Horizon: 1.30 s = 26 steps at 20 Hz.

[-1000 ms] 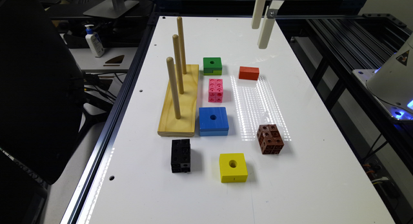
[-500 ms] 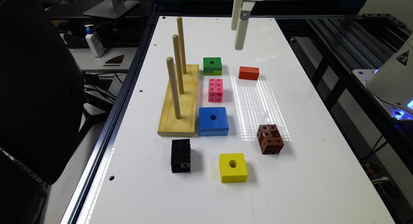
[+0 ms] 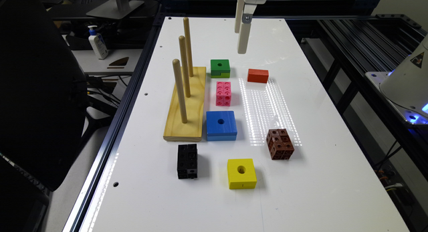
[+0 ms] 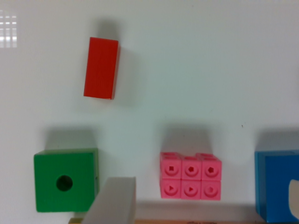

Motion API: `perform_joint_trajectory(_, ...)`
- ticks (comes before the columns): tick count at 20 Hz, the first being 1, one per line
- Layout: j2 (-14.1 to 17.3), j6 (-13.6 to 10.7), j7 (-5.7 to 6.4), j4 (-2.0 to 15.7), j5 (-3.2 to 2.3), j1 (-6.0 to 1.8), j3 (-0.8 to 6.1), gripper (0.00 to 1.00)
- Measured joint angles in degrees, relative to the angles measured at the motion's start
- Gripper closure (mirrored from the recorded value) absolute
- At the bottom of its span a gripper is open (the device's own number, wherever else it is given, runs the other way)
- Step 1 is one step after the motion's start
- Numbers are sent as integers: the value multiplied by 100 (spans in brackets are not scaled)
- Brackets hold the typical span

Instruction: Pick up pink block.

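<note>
The gripper (image 3: pixel 241 38) hangs at the top centre of the exterior frame, above the white table (image 3: pixel 334 192), holding nothing; its fingers are spread. The pink block (image 3: pixel 223 93) lies flat on the table in the upper middle of that frame, between the green block (image 3: pixel 220 68) above and the blue block (image 3: pixel 221 125) below. A wooden base (image 3: pixel 186 105) with 3 pegs sits just to its left, a red block (image 3: pixel 257 75) to its upper right.
</note>
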Motion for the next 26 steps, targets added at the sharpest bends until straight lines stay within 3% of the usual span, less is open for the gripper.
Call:
perform_joint_trajectory(5, 84, 21, 0, 0, 0, 0, 0, 0)
perform_joint_trajectory(11, 366, 281, 0, 3, 0, 0, 0, 0)
perform_joint_trajectory(18, 429, 300, 0, 1, 0, 0, 0, 0)
perform_joint_trajectory(23, 856, 703, 0, 2, 0, 0, 0, 0)
perform_joint_trajectory(26, 946, 796, 0, 6, 0, 0, 0, 0)
